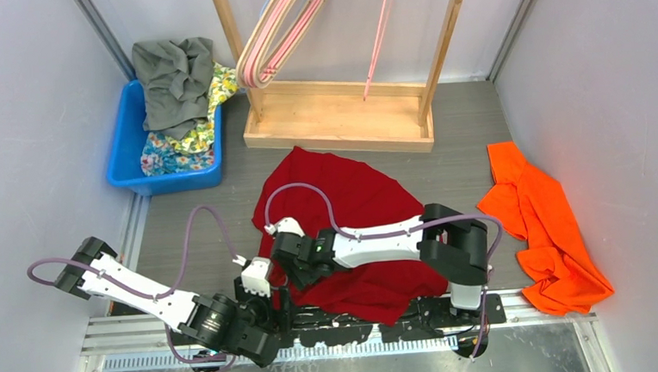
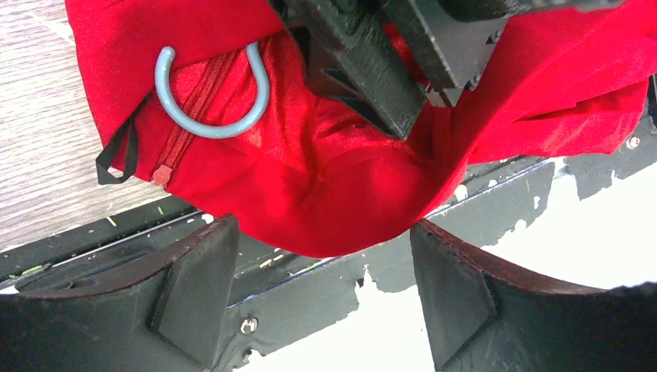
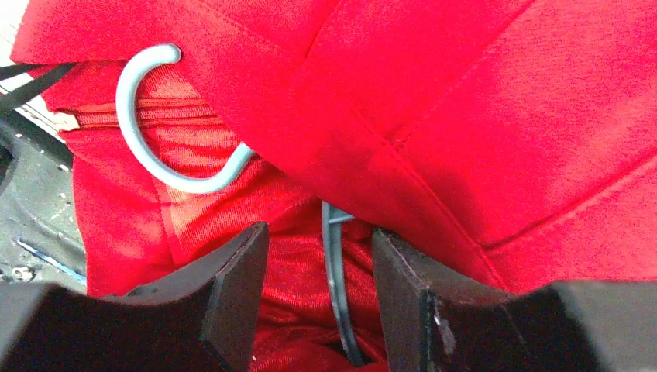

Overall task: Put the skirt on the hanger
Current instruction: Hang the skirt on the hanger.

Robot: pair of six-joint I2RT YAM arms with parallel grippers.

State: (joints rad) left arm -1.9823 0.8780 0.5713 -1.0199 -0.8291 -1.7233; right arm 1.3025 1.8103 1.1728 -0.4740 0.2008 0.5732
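Note:
The red skirt (image 1: 353, 210) lies spread on the table's near middle. A grey-blue hanger is tucked inside it; its hook (image 2: 213, 130) pokes out by the zip, also in the right wrist view (image 3: 190, 188). My right gripper (image 3: 320, 287) is open, its fingers straddling one of the hanger's thin arms without touching it. In the top view it (image 1: 285, 258) sits on the skirt's near left corner. My left gripper (image 2: 325, 287) is open and empty, just before the skirt's near edge (image 2: 341, 225), beside the right gripper (image 2: 364, 70). In the top view it (image 1: 272, 293) is at the front.
A wooden rack (image 1: 339, 116) with pink hangers (image 1: 277, 34) stands at the back. A blue bin (image 1: 125, 147) of clothes is at the back left. An orange garment (image 1: 544, 225) lies at the right. The scuffed metal front ledge (image 2: 503, 201) runs under the left gripper.

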